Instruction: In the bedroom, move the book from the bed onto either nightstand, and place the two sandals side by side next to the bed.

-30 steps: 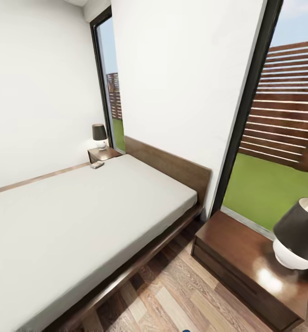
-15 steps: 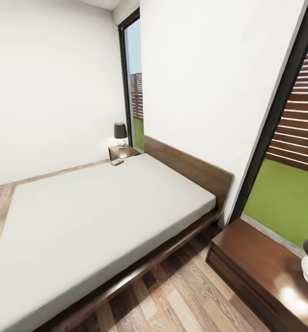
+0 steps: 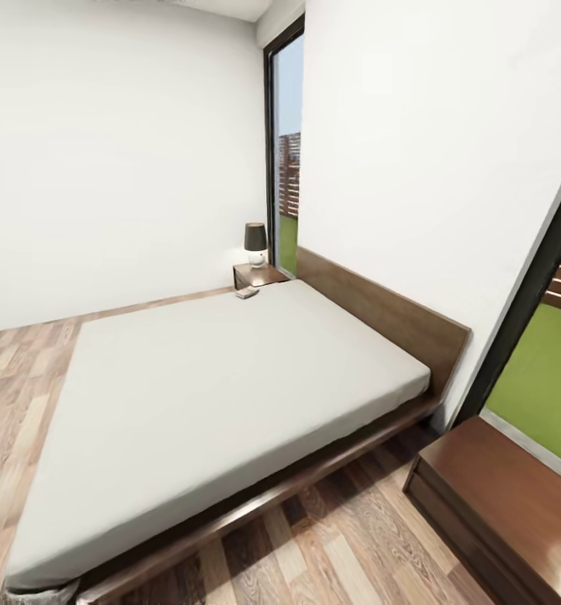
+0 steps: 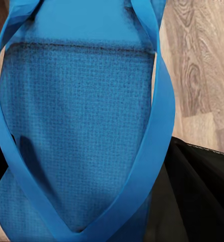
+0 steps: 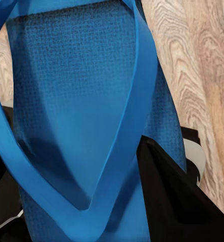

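- Bed (image 3: 230,386): very large, plain off-white mattress on a low dark wood frame, brown headboard (image 3: 381,315) against the white wall; it fills the middle of the head view, lying from 7 o'clock up toward 1 o'clock.
- Far nightstand (image 3: 259,274): small dark reddish-brown cabinet just beyond the bed's far corner, at about 12 o'clock in the head view, beside the tall window (image 3: 285,168).
- Lamp (image 3: 255,244): dark shade on a pale round base, upright on the far nightstand.
- Small flat object (image 3: 247,292): lies at the far corner of the mattress, just beside the far nightstand; too small to tell whether it is the book.
- Near nightstand (image 3: 516,504): glossy dark wood top, at 4 o'clock in the head view, close to the bed's near head corner, with floor between.
- Floor (image 3: 331,555): wood-plank pattern, showing at 6 o'clock and 9 o'clock around the bed.
- Left sandal (image 4: 81,131): blue, textured sole with smooth blue straps meeting in a V, seen close in the left wrist view over wood floor; a dark part of the gripper lies against its edge. Whether the left fingers are clamped on it, I cannot tell.
- Right sandal (image 5: 76,111): blue, same build, close in the right wrist view; a black finger (image 5: 172,196) lies against its side. Grip state: cannot tell.
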Controlling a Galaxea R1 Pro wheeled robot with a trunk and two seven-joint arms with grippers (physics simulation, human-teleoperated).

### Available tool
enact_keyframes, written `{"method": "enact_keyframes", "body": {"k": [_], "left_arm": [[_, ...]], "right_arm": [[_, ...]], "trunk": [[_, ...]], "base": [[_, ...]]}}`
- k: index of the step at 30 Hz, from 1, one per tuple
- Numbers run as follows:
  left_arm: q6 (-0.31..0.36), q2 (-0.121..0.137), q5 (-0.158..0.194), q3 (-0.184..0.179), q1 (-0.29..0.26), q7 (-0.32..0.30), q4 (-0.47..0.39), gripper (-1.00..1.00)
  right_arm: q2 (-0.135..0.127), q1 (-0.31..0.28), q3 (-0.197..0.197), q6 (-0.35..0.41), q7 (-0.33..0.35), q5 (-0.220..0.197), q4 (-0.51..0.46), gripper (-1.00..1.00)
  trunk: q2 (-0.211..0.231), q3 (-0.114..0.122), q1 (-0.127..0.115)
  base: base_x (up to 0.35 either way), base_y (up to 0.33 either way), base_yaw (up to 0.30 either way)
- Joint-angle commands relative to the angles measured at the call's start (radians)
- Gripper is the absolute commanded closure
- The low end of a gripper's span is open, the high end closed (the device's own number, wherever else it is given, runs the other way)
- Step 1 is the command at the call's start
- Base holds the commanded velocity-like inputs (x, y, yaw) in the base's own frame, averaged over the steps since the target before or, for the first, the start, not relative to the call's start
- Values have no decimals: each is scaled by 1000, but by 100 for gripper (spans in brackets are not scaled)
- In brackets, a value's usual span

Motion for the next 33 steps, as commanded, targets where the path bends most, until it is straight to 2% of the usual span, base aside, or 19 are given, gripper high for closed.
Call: {"method": "enact_keyframes", "body": {"k": [1, 33], "left_arm": [[-3, 0, 7, -9, -1, 5, 1, 100], [-4, 0, 7, -9, -1, 5, 1, 100]], "right_arm": [[0, 0, -8, 4, 5, 6, -1, 100], [2, 0, -6, 4, 5, 9, 12, 100]], "trunk": [[-2, -2, 1], [-2, -2, 1]], "base": [[0, -1, 286], [0, 0, 286]]}}
